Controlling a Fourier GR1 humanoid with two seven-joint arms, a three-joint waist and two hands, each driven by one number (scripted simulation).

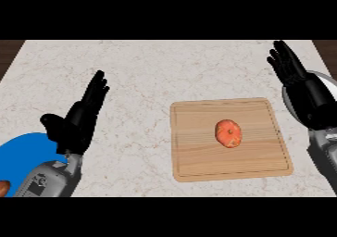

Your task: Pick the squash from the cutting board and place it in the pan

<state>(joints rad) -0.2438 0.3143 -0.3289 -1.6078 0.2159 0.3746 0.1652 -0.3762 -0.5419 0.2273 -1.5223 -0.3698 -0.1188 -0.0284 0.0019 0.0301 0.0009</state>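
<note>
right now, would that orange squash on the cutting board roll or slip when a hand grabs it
The squash looks rounded and smooth, so it may roll or slip. It lies alone on the flat cutting board, with nothing to stop it. It probably keeps its shape.

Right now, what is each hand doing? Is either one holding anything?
Left hand: open, fingers straight, holding nothing.
Right hand: open, fingers straight, holding nothing.
The squash lies untouched on the board.

Head view, steeply down onto counter (151, 69)
</note>
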